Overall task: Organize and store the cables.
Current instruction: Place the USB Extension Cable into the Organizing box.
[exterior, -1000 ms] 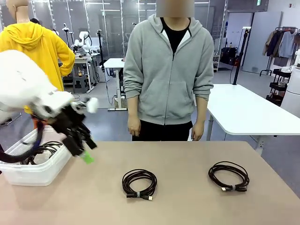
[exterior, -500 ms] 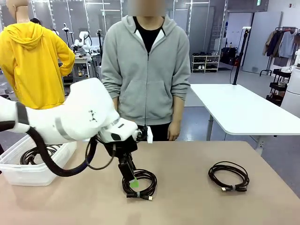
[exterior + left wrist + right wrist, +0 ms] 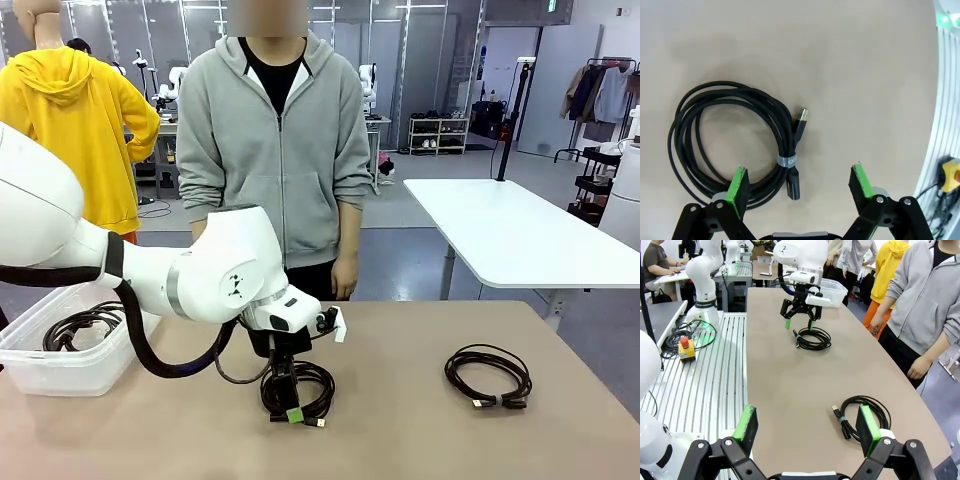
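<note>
A long tan surface (image 3: 420,450) stretches between the robot and a person in a grey hoodie (image 3: 275,150) standing at its far edge, arms down. At the left edge sits a translucent white bin (image 3: 70,378) that already holds a loose tangle of black cables (image 3: 75,325). Two more cables lie on the bare surface, each wound into a flat round coil: one coil (image 3: 326,388) midway along the near edge, the other coil (image 3: 452,378) toward the right edge, well apart from the first. The left fingers (image 3: 738,186), spread wide and gripping nothing, hang over the middle coil with its bound side between the green pads; whether a pad touches the cord cannot be told. The right fingers (image 3: 746,426), equally wide apart and empty, hover above the near edge just short of the right-hand coil. On the middle coil a grey band (image 3: 787,161) cinches the loops together, and a silver-tipped plug (image 3: 802,116) pokes out beside it.
</note>
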Controlling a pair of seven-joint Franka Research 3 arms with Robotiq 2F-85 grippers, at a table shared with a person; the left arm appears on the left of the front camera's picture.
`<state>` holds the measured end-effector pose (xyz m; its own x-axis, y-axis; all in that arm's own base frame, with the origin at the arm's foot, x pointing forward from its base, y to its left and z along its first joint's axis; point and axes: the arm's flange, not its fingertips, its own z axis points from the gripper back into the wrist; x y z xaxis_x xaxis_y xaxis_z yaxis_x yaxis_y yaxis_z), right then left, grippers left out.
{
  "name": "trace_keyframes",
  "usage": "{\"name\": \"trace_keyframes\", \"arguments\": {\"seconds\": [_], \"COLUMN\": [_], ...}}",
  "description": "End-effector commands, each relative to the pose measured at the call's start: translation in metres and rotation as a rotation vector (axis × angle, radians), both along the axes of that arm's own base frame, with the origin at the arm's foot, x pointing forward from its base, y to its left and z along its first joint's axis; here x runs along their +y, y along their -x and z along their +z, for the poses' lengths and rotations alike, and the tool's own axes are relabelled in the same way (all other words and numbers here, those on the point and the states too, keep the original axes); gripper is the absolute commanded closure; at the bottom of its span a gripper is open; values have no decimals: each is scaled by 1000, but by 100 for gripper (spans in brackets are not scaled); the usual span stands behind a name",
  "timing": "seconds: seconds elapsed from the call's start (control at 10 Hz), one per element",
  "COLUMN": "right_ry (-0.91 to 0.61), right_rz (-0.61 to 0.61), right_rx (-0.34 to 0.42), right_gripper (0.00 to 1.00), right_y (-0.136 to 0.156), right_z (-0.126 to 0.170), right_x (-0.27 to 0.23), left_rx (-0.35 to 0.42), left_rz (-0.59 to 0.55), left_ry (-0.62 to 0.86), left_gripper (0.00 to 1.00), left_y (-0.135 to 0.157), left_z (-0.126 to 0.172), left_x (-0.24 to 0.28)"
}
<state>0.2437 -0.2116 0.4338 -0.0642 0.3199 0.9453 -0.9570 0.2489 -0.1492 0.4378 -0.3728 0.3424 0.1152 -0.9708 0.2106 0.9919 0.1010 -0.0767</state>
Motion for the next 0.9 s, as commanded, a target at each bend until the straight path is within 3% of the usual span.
{"name": "trace_keyframes", "arguments": {"seconds": [0.0, 0.3, 0.6, 0.7, 0.8], "right_ry": [-13, -13, -13, -13, -13], "right_rz": [-7, -7, -7, -7, -7], "right_rx": [-5, -5, -5, -5, -5], "right_gripper": [0, 0, 0, 0, 0], "right_y": [1, 1, 1, 1, 1], "right_z": [1, 1, 1, 1, 1], "right_x": [4, 4, 4, 4, 4], "left_rx": [-17, -14, -33, -30, -21], "left_rz": [44, 60, 52, 53, 56], "left_ry": [-18, -37, -70, -69, -68], "left_gripper": [0, 0, 86, 100, 100], "left_y": [-4, -9, -12, -11, -10], "left_z": [-10, -34, -42, -41, -40], "left_x": [-7, -9, -7, -7, -7]}}
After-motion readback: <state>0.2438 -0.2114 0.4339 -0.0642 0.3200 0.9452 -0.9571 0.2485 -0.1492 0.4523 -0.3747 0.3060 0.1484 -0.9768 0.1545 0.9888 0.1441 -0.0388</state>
